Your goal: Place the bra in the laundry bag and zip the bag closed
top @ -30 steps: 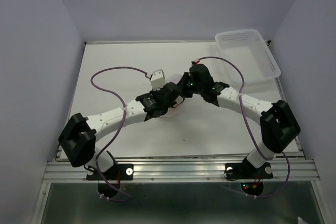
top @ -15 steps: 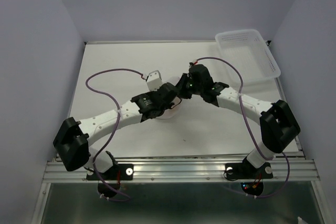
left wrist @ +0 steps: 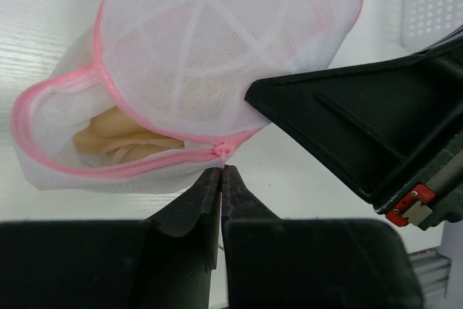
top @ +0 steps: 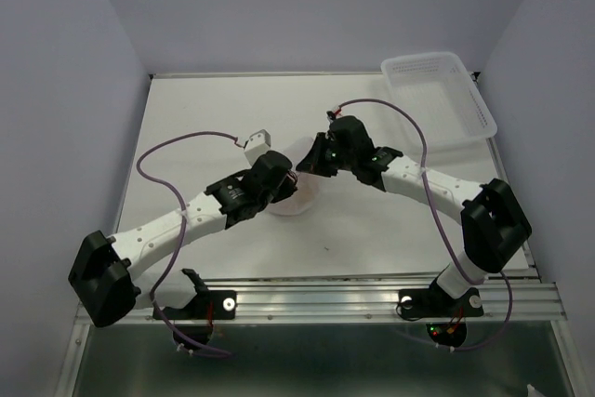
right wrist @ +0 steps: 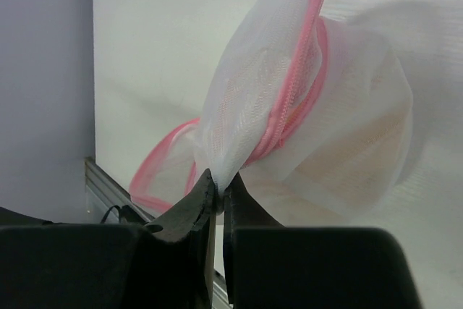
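The white mesh laundry bag [left wrist: 217, 48] with a pink zipper rim is held up off the table between the two arms; in the top view it shows as a pale patch [top: 296, 194]. The tan bra [left wrist: 119, 132] lies inside it, seen through the part-open zipper at the left. My left gripper [left wrist: 220, 173] is shut on the pink zipper pull [left wrist: 223, 151]. My right gripper [right wrist: 217, 189] is shut on a fold of the bag's white mesh [right wrist: 253, 106] and holds it up; its finger [left wrist: 362, 121] shows in the left wrist view beside the bag.
A clear rectangular plastic basket [top: 437, 95] stands at the back right of the white table. Purple cables loop over both arms. The table's metal front rail [top: 316, 299] runs along the near edge.
My left arm has swung left and down, pulling its gripper along the bag's rim. My right gripper has stayed nearly in place. The bag now shows more between them.
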`<state>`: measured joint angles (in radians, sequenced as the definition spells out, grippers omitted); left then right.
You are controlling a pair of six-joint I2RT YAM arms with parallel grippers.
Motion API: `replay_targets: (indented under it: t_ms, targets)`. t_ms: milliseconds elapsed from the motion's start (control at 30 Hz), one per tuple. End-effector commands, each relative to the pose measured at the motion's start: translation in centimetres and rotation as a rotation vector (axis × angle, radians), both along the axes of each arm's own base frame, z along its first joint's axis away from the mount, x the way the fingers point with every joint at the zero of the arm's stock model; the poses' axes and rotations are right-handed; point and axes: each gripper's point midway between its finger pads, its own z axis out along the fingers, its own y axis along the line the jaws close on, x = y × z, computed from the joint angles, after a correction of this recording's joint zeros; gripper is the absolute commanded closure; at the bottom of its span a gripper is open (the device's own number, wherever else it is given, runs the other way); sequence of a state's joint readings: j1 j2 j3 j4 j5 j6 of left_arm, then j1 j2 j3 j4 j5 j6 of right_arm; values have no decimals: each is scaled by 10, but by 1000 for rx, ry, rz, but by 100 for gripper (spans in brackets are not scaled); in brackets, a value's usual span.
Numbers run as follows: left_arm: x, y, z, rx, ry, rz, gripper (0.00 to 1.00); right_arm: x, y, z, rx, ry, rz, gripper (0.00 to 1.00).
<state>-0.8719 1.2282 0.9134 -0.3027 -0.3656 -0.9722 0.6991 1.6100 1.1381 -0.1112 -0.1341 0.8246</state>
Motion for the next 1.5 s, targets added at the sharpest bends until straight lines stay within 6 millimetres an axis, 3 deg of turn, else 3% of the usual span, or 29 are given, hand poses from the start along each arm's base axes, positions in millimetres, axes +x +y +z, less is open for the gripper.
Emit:
replay_targets:
  t_ms: [0,233,433,533,700,867,900,1067,1133,1167,1267,1300,1400,1467]
  targets:
    - [-5,-7,9,-86,-20,-95,100,22,-18,17,-103,-172,-2,99]
    - [0,-5,13,-103,-39,-84,100,21,-20,13,-161,-252,80,99]
    - [-2,12,19,-147,-56,-34,100,36,-47,23,-323,-415,59,99]
    - [-4,25,2,-142,-20,-22,100,42,-56,38,-358,-495,32,99]
    - [-10,27,-20,-136,34,-42,100,53,-64,58,-345,-555,8,99]
    - [-5,49,-37,-101,56,27,100,68,-86,62,-344,-567,17,99]
    - [-4,51,-37,-105,54,36,100,74,-93,61,-348,-559,-5,99]
    - [6,51,-19,-126,-13,28,100,67,-84,64,-299,-551,128,98]
    - [12,38,-2,-164,-55,-15,100,52,-71,63,-246,-514,223,61]
    - [14,34,1,-174,-60,-27,100,46,-68,62,-244,-524,272,29]
    - [24,16,13,-183,-64,-87,100,19,-66,61,-228,-562,401,16]
    - [27,12,16,-180,-70,-105,100,8,-68,74,-216,-610,434,13]
    - [32,2,24,-189,-70,-134,100,-2,-81,81,-306,-744,504,2]
    - [34,-4,28,-201,-72,-156,100,-8,-93,88,-384,-831,530,1]
